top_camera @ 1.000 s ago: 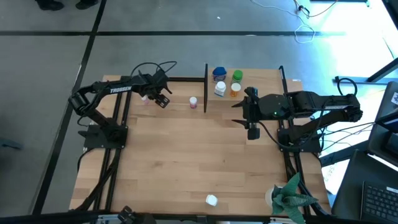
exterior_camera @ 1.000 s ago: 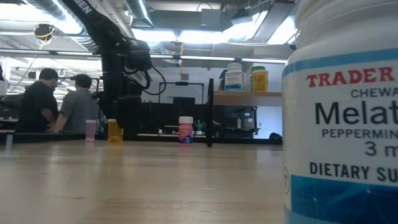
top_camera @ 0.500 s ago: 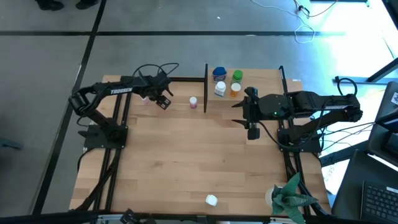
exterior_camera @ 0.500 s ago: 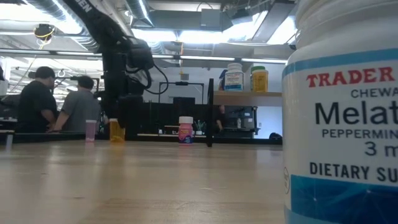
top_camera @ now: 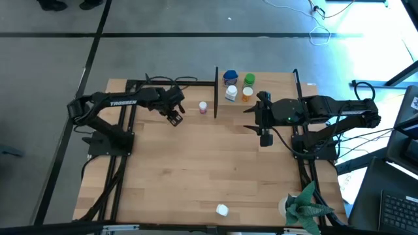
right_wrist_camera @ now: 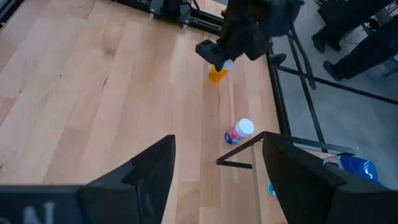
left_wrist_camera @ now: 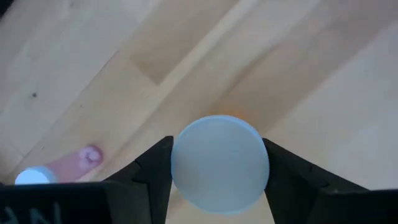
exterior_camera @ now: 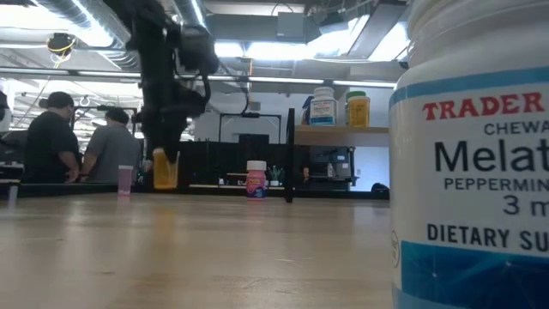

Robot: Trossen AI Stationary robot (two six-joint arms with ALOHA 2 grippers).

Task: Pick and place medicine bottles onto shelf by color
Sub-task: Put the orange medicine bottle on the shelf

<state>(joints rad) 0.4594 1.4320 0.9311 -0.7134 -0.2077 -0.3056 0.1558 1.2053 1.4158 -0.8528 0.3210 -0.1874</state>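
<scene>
Left hand (top_camera: pixel 174 116) clamped on an orange bottle (exterior_camera: pixel 165 169)

The bottle hangs just above the tabletop (top_camera: pixel 196 170); shelf (top_camera: pixel 274 81) lies beyond it. Right hand (top_camera: pixel 264 139) waits, fingers apart.

White bottle (exterior_camera: pixel 476 172), near right in low view: "TRADER", "CHEWA", "Melat", "PEPPERMIN", "3 m", "DIETARY SU", all cut off at frame edge. Left arm (top_camera: pixel 121 102): white "TROSSEN" lettering.
</scene>
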